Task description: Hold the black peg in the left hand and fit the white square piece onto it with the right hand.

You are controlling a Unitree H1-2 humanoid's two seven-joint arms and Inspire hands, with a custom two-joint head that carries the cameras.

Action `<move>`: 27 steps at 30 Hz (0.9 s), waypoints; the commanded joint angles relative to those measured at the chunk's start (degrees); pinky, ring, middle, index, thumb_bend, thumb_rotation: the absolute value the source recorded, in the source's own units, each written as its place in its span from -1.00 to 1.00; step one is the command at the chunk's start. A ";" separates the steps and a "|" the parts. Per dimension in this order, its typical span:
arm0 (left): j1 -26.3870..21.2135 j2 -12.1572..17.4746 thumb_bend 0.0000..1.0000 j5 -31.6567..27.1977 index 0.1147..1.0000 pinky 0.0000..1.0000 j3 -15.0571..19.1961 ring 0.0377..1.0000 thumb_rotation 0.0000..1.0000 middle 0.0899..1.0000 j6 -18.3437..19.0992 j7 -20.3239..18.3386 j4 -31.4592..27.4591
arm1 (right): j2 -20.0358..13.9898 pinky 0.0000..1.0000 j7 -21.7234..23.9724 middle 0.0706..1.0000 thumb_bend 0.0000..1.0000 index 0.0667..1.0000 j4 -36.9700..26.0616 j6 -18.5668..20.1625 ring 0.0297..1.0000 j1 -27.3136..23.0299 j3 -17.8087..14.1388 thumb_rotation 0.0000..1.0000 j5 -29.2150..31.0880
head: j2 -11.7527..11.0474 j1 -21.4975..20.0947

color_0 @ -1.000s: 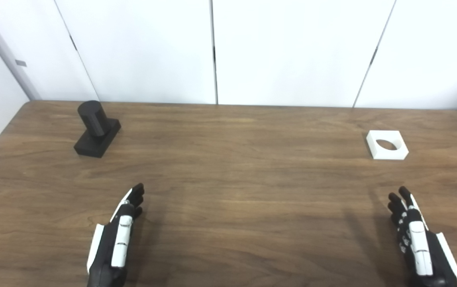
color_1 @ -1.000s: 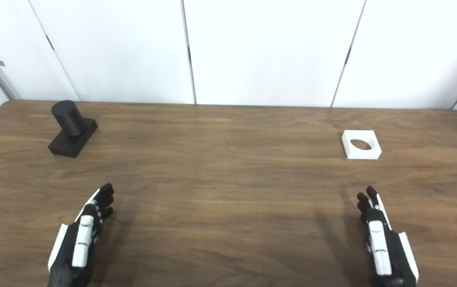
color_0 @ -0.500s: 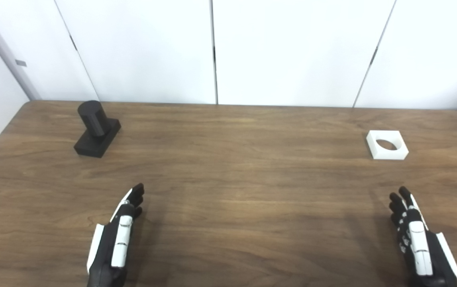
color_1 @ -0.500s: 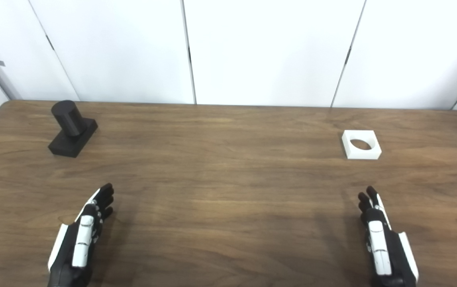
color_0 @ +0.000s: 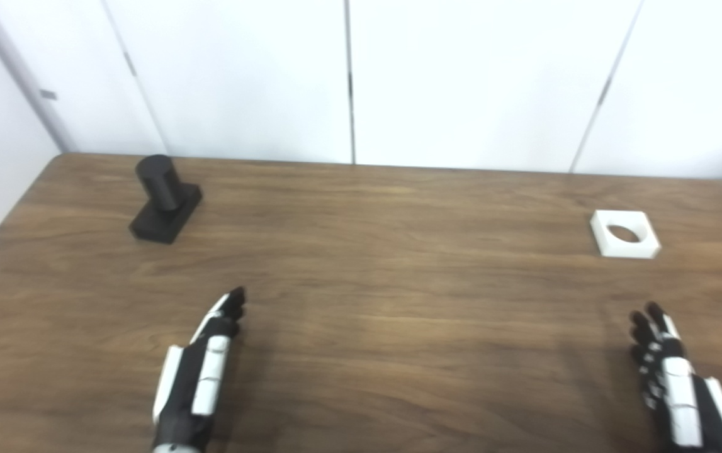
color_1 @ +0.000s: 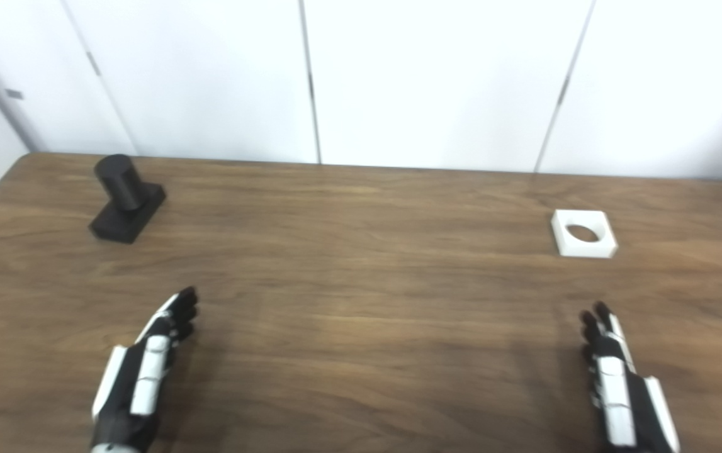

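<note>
We hold our left hand (color_0: 200, 377) and right hand (color_0: 675, 384) empty, fingers extended, low over the brown wooden worktop (color_0: 386, 296), each facing its target: the black cylindrical peg on its block (color_0: 162, 198) far left, the white square holed piece (color_0: 625, 233) far right.

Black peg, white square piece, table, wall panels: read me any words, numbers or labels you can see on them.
None can be read.
The black peg, the white square piece, the table and both hands bear no visible text.
A small grey tag on the wall is too small to read.
</note>
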 commanded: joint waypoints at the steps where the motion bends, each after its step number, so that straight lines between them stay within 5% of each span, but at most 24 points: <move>1: 0.36 -4.27 0.11 1.29 0.79 0.83 -0.99 0.84 1.00 0.86 -0.67 0.80 -0.91 | -0.69 1.00 0.97 0.96 -0.04 1.00 0.67 -2.19 1.00 -0.35 -0.84 1.00 1.33 | -1.61 3.30; 11: -0.53 -4.45 0.18 3.22 0.75 0.80 -3.41 0.84 0.92 0.84 -2.97 2.20 2.74 | -1.69 1.00 1.80 0.87 0.09 0.94 4.22 -4.47 0.94 -0.81 -1.82 1.00 0.67 | -5.55 8.97; 27: -0.87 -4.38 0.19 3.34 0.73 0.76 -4.73 0.82 0.81 0.82 -3.52 3.64 3.88 | -1.94 1.00 2.62 0.88 0.05 0.93 4.96 -4.12 0.99 -1.22 -2.66 1.00 1.80 | -6.75 10.09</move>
